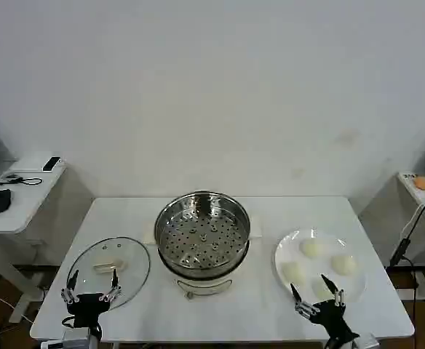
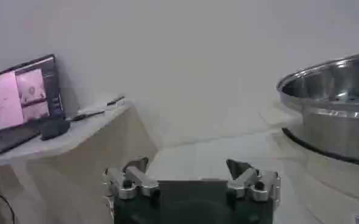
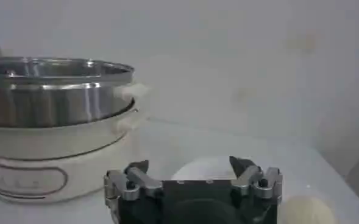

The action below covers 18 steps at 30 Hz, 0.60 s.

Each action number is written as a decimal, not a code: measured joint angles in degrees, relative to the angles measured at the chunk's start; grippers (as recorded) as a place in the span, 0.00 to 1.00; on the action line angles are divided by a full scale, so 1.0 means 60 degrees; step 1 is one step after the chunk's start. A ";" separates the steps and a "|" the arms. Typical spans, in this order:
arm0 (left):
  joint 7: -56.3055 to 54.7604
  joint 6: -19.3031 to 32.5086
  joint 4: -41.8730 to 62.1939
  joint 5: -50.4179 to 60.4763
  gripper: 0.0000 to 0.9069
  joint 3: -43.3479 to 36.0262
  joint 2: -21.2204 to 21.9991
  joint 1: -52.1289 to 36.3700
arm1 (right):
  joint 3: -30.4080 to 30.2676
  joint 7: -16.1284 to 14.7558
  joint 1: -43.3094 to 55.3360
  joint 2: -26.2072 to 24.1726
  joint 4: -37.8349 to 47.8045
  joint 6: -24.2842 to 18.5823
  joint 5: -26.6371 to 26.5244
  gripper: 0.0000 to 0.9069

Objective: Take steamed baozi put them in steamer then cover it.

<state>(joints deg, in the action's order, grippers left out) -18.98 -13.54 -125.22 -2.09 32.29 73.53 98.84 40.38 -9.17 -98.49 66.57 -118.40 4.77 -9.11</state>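
The steamer (image 1: 203,236) stands uncovered at the middle of the white surface (image 1: 263,313), its perforated tray bare and its steel pot seated on a white base. To its left the cover (image 1: 109,271) lies flat on the surface, the cream handle at its centre facing up. To the steamer's right a white plate (image 1: 289,251) carries the four steamed baozi (image 1: 311,248), spaced apart from one another.

The left gripper (image 1: 90,286) hovers at the near left, over the near edge of the cover, with its jaws spread apart and nothing between them. The right gripper (image 1: 318,292) hangs at the near right, over the near part of the plate by the nearest bun, jaws likewise apart and holding nothing.

In the right wrist view one bun (image 3: 306,210) sits just beside the open right gripper (image 3: 193,173), with the steamer (image 3: 57,97) farther off.
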 measured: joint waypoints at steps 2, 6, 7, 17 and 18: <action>0.0165 -0.0175 -0.0090 0.0113 1.00 0.0052 0.0005 -0.0002 | 0.0160 -0.0153 0.0228 -0.0419 0.0105 0.0283 0.0213 1.00; 0.0662 -0.0418 -0.0192 0.0491 1.00 0.0136 0.0015 -0.0068 | 0.0376 -0.0612 0.0765 -0.1350 0.0414 0.0873 0.0647 1.00; 0.0797 -0.0462 -0.0216 0.0599 1.00 0.0165 0.0018 -0.0090 | 0.0405 -0.0768 0.0910 -0.1608 0.0520 0.1009 0.0760 1.00; 0.1421 -0.0601 -0.0265 0.1334 1.00 0.0381 0.0140 -0.0024 | 0.0071 -0.3148 0.2857 -0.4457 0.2058 0.1489 0.2244 1.00; 0.1448 -0.0598 -0.0269 0.1388 1.00 0.0403 0.0158 -0.0019 | -0.0060 -0.3420 0.3089 -0.4695 0.2206 0.1471 0.2360 1.00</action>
<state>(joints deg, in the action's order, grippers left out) -10.30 -17.13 -126.83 6.24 34.71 74.48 98.73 40.02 -29.68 -79.95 38.40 -105.16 13.60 5.05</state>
